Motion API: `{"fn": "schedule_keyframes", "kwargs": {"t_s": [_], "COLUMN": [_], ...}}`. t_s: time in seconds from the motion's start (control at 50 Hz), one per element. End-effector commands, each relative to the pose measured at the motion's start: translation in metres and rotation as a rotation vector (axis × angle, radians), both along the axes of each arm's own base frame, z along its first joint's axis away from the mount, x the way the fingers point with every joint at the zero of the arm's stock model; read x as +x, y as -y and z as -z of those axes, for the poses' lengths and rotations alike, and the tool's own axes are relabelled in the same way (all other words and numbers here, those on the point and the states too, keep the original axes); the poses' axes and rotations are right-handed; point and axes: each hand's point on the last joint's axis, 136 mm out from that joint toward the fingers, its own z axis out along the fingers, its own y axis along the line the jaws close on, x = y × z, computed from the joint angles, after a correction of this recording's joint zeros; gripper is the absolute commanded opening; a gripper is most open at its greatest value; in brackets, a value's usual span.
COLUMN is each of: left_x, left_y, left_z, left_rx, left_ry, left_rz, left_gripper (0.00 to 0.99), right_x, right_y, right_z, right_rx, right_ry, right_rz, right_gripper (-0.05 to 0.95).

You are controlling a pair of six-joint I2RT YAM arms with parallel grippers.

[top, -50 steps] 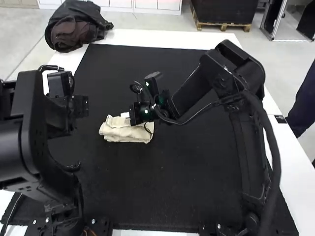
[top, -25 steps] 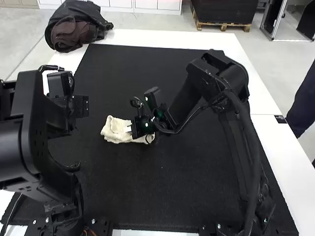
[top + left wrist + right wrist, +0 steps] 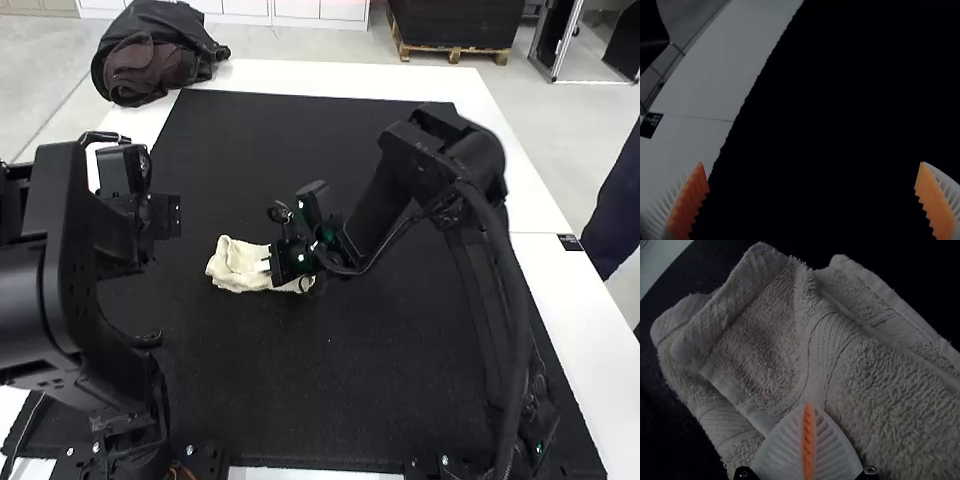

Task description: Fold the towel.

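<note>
The cream towel (image 3: pixel 232 262) lies as a small folded, rumpled bundle left of the mat's middle in the high view. Over its upper surface is my right gripper (image 3: pixel 263 265). In the right wrist view the towel (image 3: pixel 880 385) shows layered flaps and banded edges, and creases run up from the tips of my right gripper (image 3: pixel 809 407), which is shut on a pinch of cloth. My left gripper (image 3: pixel 165 215) is held left of the towel, apart from it. Seen from its own wrist, my left gripper (image 3: pixel 812 162) has its ribbed fingers wide apart over bare mat.
A black mat (image 3: pixel 400 340) covers most of the white table (image 3: pixel 560 290). At the far left corner lies a dark bag (image 3: pixel 155 55) with brown cloth. The right arm's raised elbow spans the right half of the mat.
The right arm's elbow has lowered and shifted left. Its gripper's white tips are more visible over the towel, whose upper layer looks rearranged. The left arm has stayed still.
</note>
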Motion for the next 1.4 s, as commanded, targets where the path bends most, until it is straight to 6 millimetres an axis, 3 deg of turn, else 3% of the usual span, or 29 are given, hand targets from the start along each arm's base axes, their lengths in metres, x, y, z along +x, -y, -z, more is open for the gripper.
{"fn": "schedule_keyframes", "kwargs": {"t_s": [0.0,0.2,0.5,0.68,0.8,0.86,0.96,1.04,1.26,1.38], "left_x": [0.016,0.029,0.042,0.048,0.046,0.043,0.035,0.029,0.003,-0.014], "left_y": [-0.005,-0.008,0.006,0.029,0.042,0.047,0.057,0.065,0.079,0.086], "left_z": [-0.041,-0.073,-0.110,-0.139,-0.162,-0.173,-0.189,-0.197,-0.222,-0.238], "left_rx": [0.023,0.029,0.016,-0.002,-0.006,-0.008,-0.010,-0.011,-0.001,0.008], "left_ry": [0.088,0.121,0.168,0.206,0.241,0.256,0.281,0.289,0.348,0.412], "left_rz": [0.004,0.007,0.045,0.094,0.124,0.135,0.158,0.176,0.210,0.228], "left_gripper": [0.967,0.967,0.967,0.967,0.967,0.967,0.966,0.966,0.966,0.966], "right_x": [0.026,0.040,0.056,0.068,0.075,0.076,0.068,0.057,0.007,-0.034], "right_y": [0.005,0.023,0.072,0.115,0.150,0.169,0.196,0.214,0.261,0.283], "right_z": [-0.079,-0.159,-0.238,-0.280,-0.305,-0.321,-0.349,-0.369,-0.409,-0.431], "right_rx": [0.102,0.176,0.235,0.257,0.267,0.278,0.317,0.359,0.486,0.585], "right_ry": [0.087,0.136,0.202,0.246,0.279,0.302,0.341,0.365,0.408,0.457], "right_rz": [0.053,0.100,0.194,0.284,0.356,0.393,0.437,0.461,0.499,0.499], "right_gripper": [-0.02,-0.02,0.00,0.16,0.34,0.49,0.76,0.90,0.91,0.91]}}
